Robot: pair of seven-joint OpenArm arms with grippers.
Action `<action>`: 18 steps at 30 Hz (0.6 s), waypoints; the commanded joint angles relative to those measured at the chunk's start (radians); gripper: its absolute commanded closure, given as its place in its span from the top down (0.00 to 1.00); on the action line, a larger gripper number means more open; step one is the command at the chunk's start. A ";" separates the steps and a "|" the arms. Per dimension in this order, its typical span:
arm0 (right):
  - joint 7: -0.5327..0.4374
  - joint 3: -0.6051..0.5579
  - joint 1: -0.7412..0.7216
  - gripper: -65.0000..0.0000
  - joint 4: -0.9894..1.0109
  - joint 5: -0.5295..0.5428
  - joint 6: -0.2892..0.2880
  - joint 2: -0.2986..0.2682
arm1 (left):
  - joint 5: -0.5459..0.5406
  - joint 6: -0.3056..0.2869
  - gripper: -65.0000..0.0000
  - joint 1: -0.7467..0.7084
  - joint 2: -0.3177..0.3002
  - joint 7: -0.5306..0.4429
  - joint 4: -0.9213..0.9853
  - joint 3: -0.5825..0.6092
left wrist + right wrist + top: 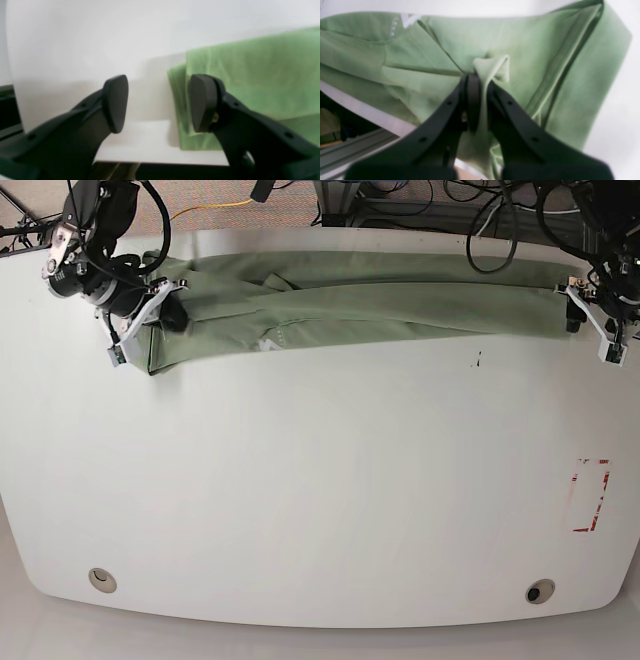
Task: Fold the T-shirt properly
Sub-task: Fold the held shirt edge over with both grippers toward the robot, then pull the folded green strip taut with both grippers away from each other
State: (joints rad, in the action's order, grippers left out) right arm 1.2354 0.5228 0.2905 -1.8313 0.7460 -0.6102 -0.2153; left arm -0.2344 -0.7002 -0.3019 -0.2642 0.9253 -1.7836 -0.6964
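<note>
Table (pixel 320 510) mostly bare. T-shirt (pixel 380 305) folded into a long strip along the far edge. Right gripper (pixel 480 82) pinching a fold at one end; left gripper (pixel 158 102) spread, just beside the other end, holding nothing.

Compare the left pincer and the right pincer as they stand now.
The black left pincer stands open and empty beside the sage-green cotton T-shirt; the black right pincer is shut on a pinch of that T-shirt. Left sits at one end, right at the other. Both have black fingers.
</note>
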 commanded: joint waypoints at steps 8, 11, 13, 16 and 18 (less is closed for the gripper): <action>-0.012 0.079 -0.006 0.62 -0.052 0.016 -0.001 -0.019 | -0.104 0.002 0.55 0.053 0.009 0.096 -0.040 0.047; -0.013 0.092 -0.006 0.77 -0.052 0.013 -0.001 -0.020 | -0.050 0.002 0.55 0.053 0.046 0.076 -0.009 0.062; -0.013 0.122 -0.006 0.77 -0.052 0.014 -0.003 -0.019 | -0.032 0.002 0.55 0.053 0.059 0.057 0.011 0.065; -0.013 0.156 -0.010 0.77 -0.052 0.016 -0.007 -0.016 | -0.032 0.002 0.55 0.053 0.059 0.041 0.041 0.068; -0.013 0.161 -0.007 0.77 -0.052 0.022 -0.009 -0.019 | -0.032 0.002 0.55 0.053 0.059 0.041 0.046 0.063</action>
State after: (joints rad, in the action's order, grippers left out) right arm 1.2385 0.6788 0.2871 -1.8637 0.7368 -0.6102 -0.2188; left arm -0.2546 -0.7002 -0.2596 -0.1860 0.9939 -1.7229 -0.6243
